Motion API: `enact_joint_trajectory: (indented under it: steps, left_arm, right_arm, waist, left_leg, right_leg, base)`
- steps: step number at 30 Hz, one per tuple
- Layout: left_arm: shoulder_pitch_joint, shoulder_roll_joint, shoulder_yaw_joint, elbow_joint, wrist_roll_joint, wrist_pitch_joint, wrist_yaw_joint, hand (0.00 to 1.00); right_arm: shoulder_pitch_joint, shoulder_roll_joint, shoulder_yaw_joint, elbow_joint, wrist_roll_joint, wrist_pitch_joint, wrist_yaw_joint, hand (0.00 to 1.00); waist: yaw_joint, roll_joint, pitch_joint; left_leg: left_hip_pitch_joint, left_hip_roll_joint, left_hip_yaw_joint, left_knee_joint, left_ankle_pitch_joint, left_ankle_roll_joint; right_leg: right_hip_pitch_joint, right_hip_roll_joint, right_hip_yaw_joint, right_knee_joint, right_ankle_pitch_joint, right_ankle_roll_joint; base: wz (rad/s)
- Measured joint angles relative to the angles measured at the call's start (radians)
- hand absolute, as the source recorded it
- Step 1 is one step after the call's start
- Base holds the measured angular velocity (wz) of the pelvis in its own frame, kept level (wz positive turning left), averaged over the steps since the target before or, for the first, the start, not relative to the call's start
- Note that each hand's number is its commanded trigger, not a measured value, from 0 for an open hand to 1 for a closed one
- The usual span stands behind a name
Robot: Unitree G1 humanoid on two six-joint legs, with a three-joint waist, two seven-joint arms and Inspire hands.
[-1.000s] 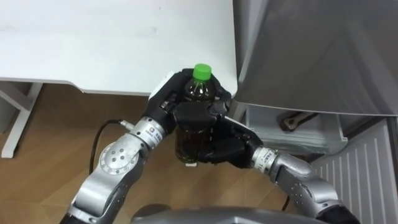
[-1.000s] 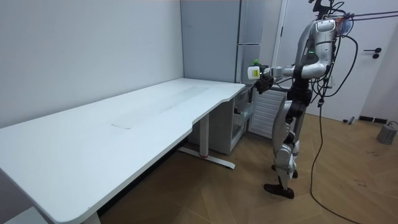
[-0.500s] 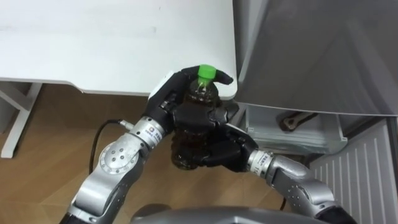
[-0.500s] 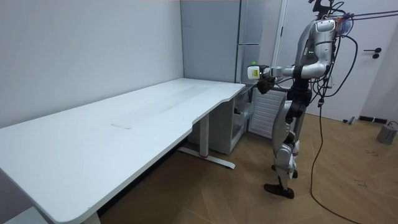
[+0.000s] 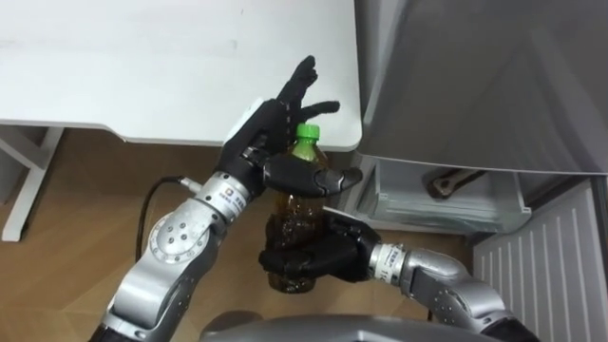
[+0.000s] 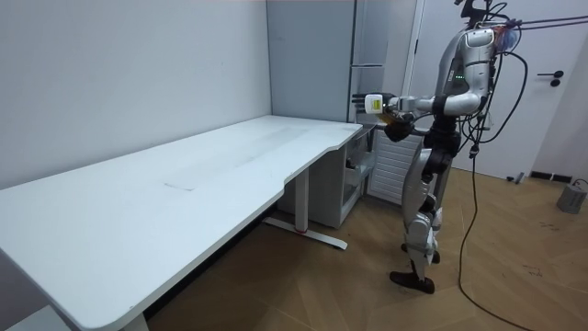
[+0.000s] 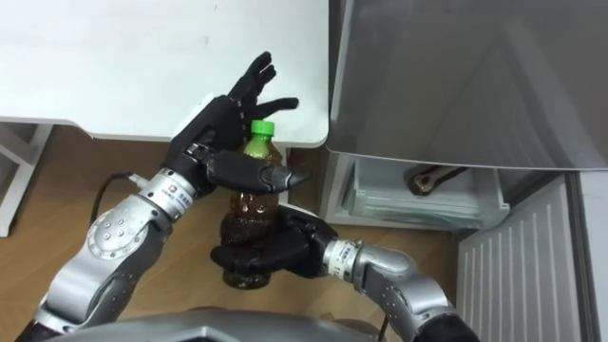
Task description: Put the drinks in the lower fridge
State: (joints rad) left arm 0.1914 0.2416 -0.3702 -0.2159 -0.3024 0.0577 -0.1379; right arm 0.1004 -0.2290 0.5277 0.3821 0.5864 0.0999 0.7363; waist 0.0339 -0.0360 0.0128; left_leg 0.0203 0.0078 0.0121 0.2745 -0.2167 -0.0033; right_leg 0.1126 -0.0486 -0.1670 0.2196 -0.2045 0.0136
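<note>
A clear bottle (image 5: 293,214) of brown drink with a green cap (image 5: 306,131) stands upright in the air before my chest, above the wooden floor by the table's corner. My right hand (image 5: 313,258) comes in from the lower right, its fingers curled round the bottle's lower half. My left hand (image 5: 269,131) is just behind the bottle's neck. Its fingers are straight and spread upward, and its thumb (image 5: 318,177) lies across the bottle's front. The same bottle (image 7: 249,204) shows in the right eye view between both hands.
The white table (image 5: 171,66) fills the upper left. A grey fridge door (image 5: 475,76) is at the upper right; below it the lower compartment's shelves (image 5: 446,195) stand open beside a white ribbed door (image 5: 541,271). In the room view I stand to the right of the table's (image 6: 184,184) far corner and the fridge.
My left hand's fingers have uncurled from the bottle and now stand straight. The right hand has slid lower on the bottle and closed round it. The bottle sits slightly lower.
</note>
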Motion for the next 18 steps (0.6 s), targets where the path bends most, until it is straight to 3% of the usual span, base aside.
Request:
enact_joint_trajectory:
  steps: [14, 18]
  left_arm:
    - [-0.004, -0.001, 0.006, -0.043, 0.001, -0.025, 0.000, 0.00]
    - [-0.004, -0.002, 0.009, -0.110, 0.000, -0.065, 0.001, 0.00]
  right_arm:
    - [0.000, -0.011, 0.000, 0.000, -0.017, 0.007, 0.006, 1.00]
    - [0.000, -0.012, 0.010, -0.001, -0.047, 0.008, 0.009, 1.00]
  waist:
    - [0.000, 0.014, 0.0029]
    - [0.000, 0.022, 0.0015]
  left_leg:
    - [0.008, 0.001, 0.005, -0.001, 0.000, 0.000]
    - [0.019, 0.001, 0.009, -0.008, 0.000, 0.000]
  right_leg:
    - [0.001, 0.001, 0.007, 0.003, 0.000, 0.000]
    - [0.009, 0.001, 0.012, 0.001, 0.000, 0.000]
  base:
    - [-0.01]
    - [-0.03]
